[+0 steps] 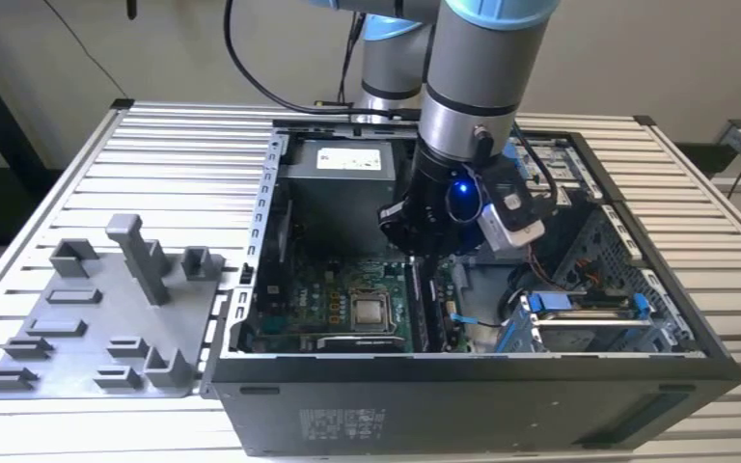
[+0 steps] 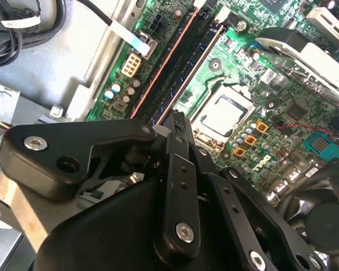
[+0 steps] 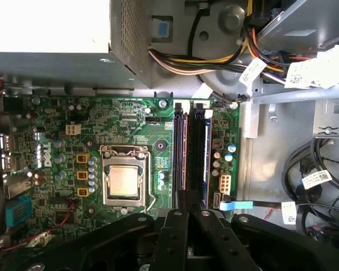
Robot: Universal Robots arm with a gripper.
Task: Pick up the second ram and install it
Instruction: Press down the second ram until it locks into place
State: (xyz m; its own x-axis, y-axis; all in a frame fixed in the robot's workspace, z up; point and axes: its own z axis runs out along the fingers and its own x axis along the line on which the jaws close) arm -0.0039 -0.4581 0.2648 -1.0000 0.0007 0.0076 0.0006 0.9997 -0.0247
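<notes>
The computer case (image 1: 474,386) lies open on a slatted metal counter (image 1: 151,145) (pale wall behind). The gripper (image 3: 187,217) hangs over the motherboard (image 3: 130,130), jaws closed on nothing.

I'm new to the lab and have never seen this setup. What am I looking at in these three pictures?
A robot arm reaches down into an open computer case lying on a slatted table. One camera watches from outside; two ride on the arm's wrist and look down past the black gripper at the green motherboard. The gripper sits right at the end of the memory slots, where dark memory sticks stand. Beside the case lies a grey fixture plate with plastic blocks.
</notes>
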